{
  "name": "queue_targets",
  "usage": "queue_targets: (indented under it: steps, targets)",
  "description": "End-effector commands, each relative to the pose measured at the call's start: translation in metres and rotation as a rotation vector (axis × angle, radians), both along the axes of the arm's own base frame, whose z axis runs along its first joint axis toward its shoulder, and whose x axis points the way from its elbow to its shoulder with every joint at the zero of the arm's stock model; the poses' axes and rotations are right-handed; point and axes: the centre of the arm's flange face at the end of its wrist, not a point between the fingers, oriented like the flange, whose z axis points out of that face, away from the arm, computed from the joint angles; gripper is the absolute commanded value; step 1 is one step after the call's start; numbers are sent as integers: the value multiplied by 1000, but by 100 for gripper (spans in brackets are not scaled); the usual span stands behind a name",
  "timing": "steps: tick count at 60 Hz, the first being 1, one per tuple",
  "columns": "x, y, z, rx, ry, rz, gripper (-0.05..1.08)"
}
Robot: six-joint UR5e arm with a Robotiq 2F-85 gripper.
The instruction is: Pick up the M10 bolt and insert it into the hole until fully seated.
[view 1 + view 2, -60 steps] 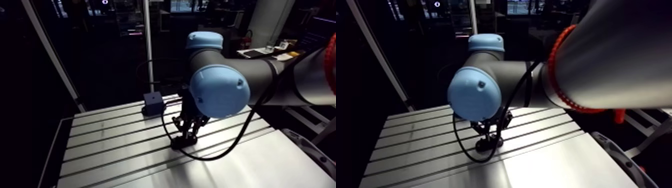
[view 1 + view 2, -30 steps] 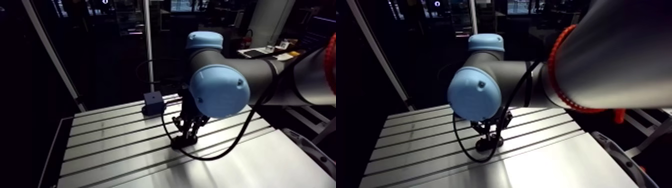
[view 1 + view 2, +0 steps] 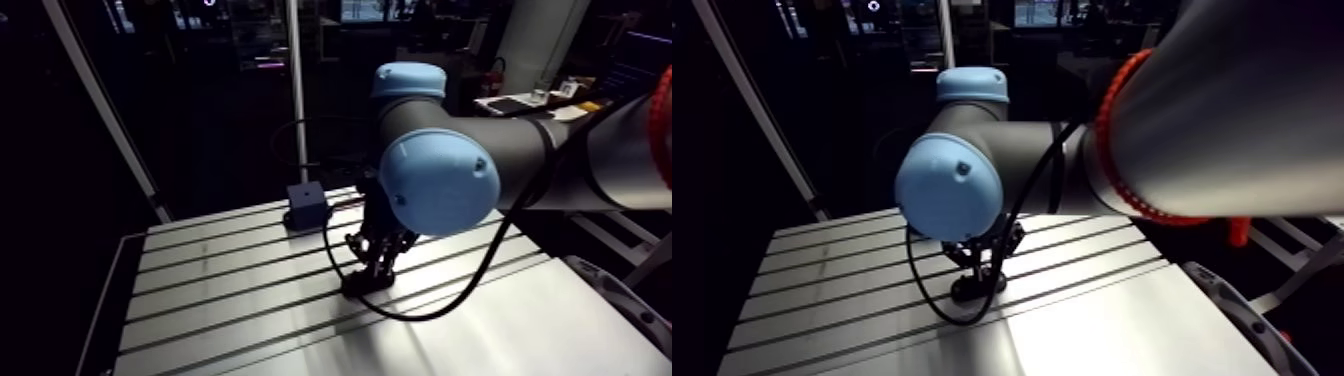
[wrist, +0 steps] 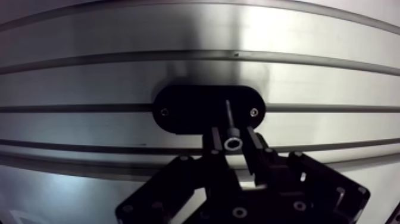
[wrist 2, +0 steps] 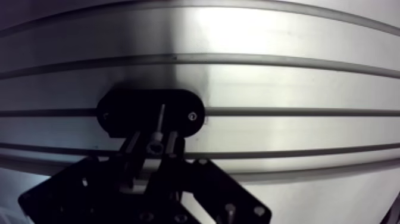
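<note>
Presently the pincer (image 4: 232, 137) stands low over the counter (image 4: 309, 77), closed narrowly on the M10 bolt (image 4: 230, 124). The wrist view shows its two fingers (image 4: 255, 146) clamped on either side of the socket head, with the shank pointing away from the camera toward a black oval plate (image 4: 190, 113). That plate lies flat on the counter across one of the slots and carries a small fixing screw (image 4: 254, 111) near each end. The shank's tip meets the plate nearer the right-hand screw than the left one. The hole itself is hidden beneath the tip, so it cannot be confirmed whether the thread has entered or merely rests on the surface. In the arm view the pincer sits directly above the plate, and a blue block (image 3: 306, 203) stands well apart near the counter's far edge, clear of the work. Judgement: the step in hand is insertion, and the head stands well proud of the plate, so the bolt is not seated. To do it well, the shank should be kept square to the plate and lowered slowly along its own axis. The grip should be held firm enough to prevent tilt, and released only once the head bears on the plate. A sideways push risks jamming the tip at the rim of the hole.
</note>
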Motion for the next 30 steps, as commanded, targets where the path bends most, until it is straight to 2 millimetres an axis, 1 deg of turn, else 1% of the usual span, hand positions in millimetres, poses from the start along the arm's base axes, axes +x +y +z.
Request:
queue_targets:
  steps: [1,21,25,30]
  targets:
    - [0,0,0,0,-1,0,70]
    - [-1,0,0,0,-1,0,74]
    - [-1,0,0,0,-1,0,77]
    - [-1,0,0,0,-1,0,78]
